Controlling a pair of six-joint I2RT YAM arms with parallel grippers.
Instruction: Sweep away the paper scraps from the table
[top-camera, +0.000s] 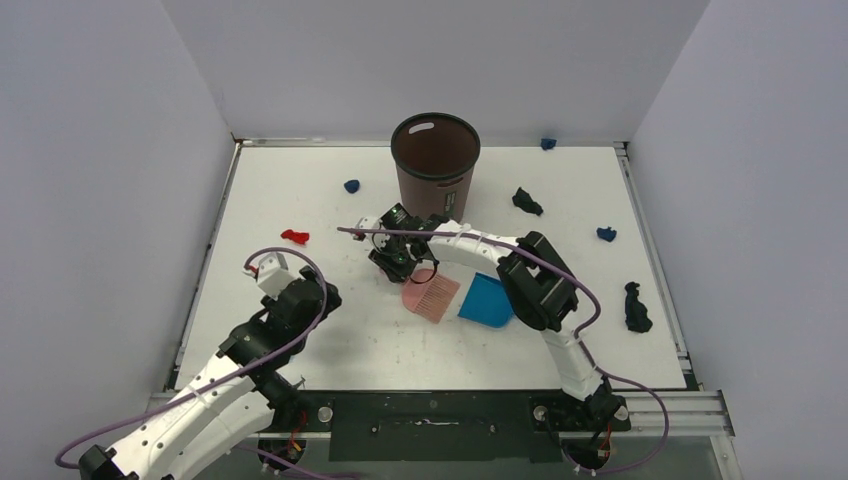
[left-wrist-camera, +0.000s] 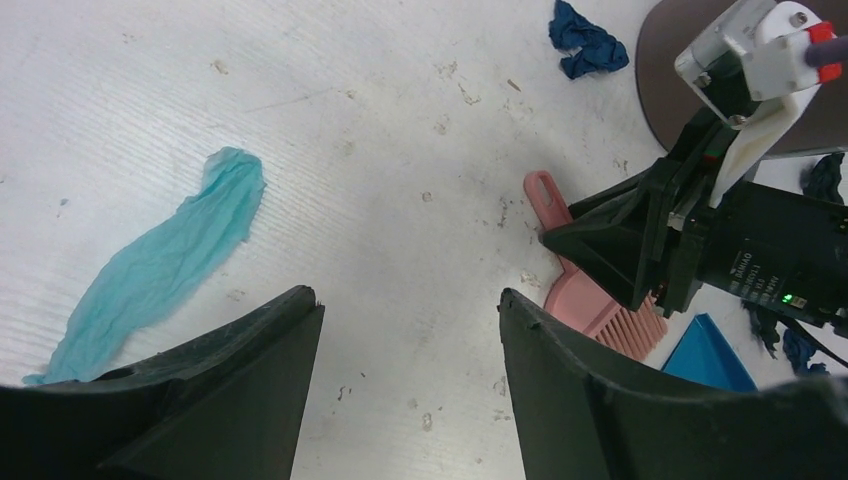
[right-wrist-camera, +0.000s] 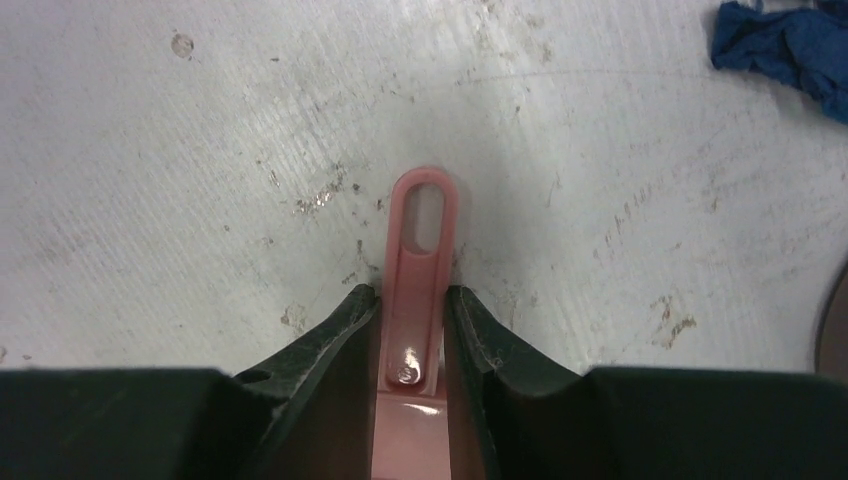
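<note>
On the white table (top-camera: 300, 190) lie several paper scraps: a blue wad (top-camera: 351, 186), a red one (top-camera: 294, 237), dark wads (top-camera: 527, 202) (top-camera: 636, 307) and blue ones (top-camera: 606, 234) (top-camera: 547, 143). A light-blue strip (left-wrist-camera: 160, 265) lies ahead and to the left of my left gripper (left-wrist-camera: 410, 295), which is open above bare table; the top view hides the strip. My right gripper (right-wrist-camera: 412, 290) (top-camera: 398, 258) is shut on the handle of the pink brush (right-wrist-camera: 420, 250), whose bristle head (top-camera: 432, 296) rests on the table next to the blue dustpan (top-camera: 487, 300).
A brown bin (top-camera: 435, 160) stands upright at the back centre, just beyond the right gripper. Grey walls close three sides. The left arm (top-camera: 230, 380) reaches in from the near left. A purple cable (top-camera: 560, 270) loops over the right arm.
</note>
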